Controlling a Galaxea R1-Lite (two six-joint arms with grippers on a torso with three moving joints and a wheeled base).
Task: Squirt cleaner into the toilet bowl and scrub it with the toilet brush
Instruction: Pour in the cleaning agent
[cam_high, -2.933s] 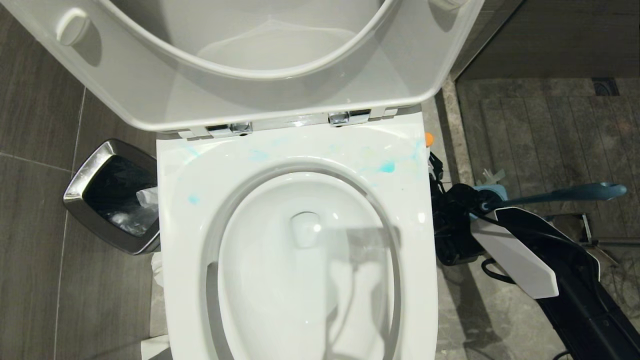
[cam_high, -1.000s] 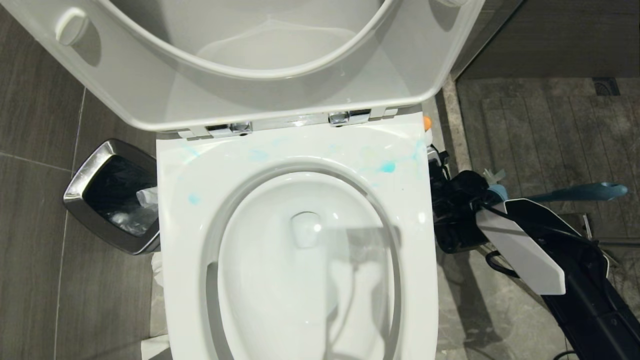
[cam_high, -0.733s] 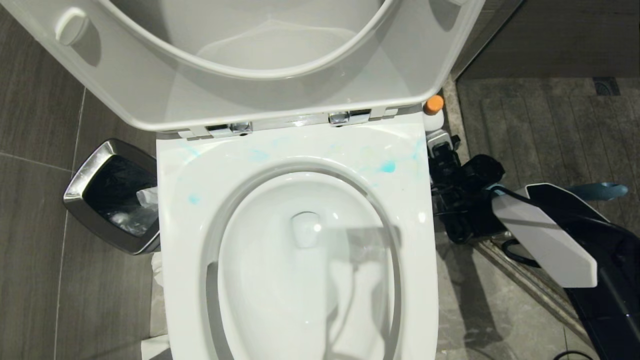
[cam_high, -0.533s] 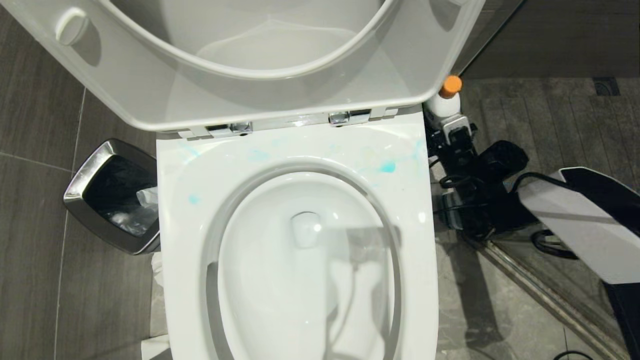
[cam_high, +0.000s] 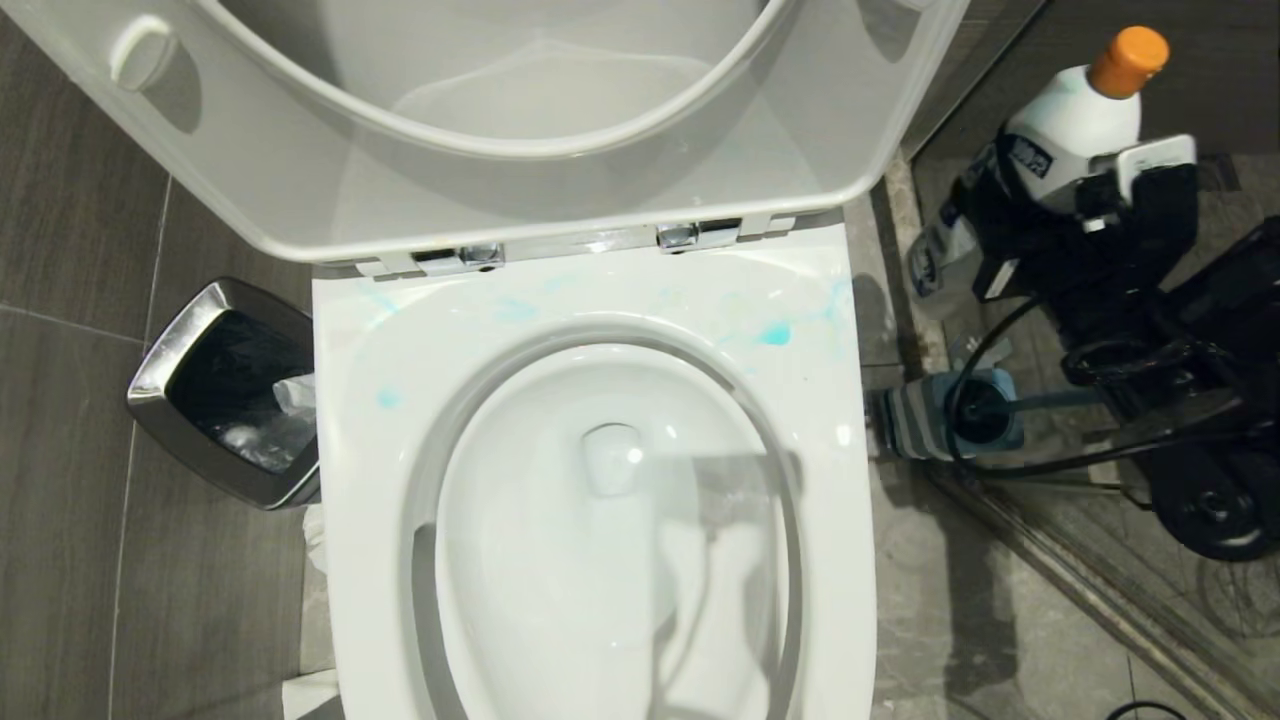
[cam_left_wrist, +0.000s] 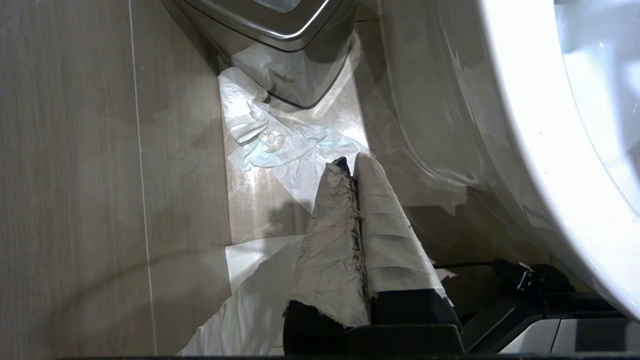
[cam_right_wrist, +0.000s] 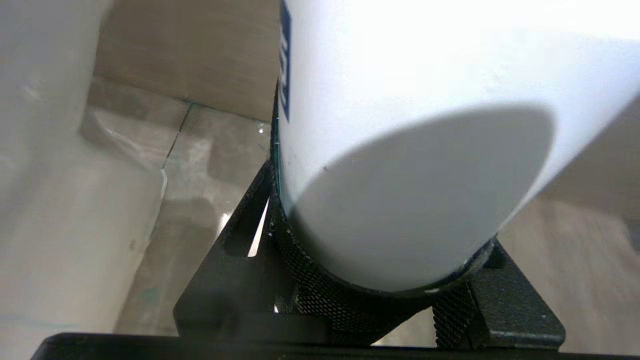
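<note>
The white toilet bowl (cam_high: 600, 560) fills the middle of the head view, with seat and lid (cam_high: 300, 190) raised. Pale blue cleaner (cam_high: 775, 333) smears the back of its rim. To the bowl's right, high off the floor, my right gripper (cam_high: 1075, 185) is shut on a white cleaner bottle (cam_high: 1065, 115) with an orange cap; in the right wrist view the bottle (cam_right_wrist: 425, 125) fills the jaws of that gripper (cam_right_wrist: 385, 292). Below it, the toilet brush (cam_high: 1060, 400) stands in its striped holder (cam_high: 915, 420) on the floor. My left gripper (cam_left_wrist: 352, 165) hangs shut and empty, low beside the bowl.
A steel-rimmed black bin (cam_high: 225, 390) stands left of the bowl, with crumpled white paper (cam_left_wrist: 280, 145) on the floor by it. A shower threshold rail (cam_high: 1080, 590) runs along the floor at the right. Black cables (cam_high: 1010, 330) hang from my right arm over the brush.
My right arm has lifted the cleaner bottle from floor level beside the bowl, up and to the right. The brush holder, hidden behind the arm before, now shows.
</note>
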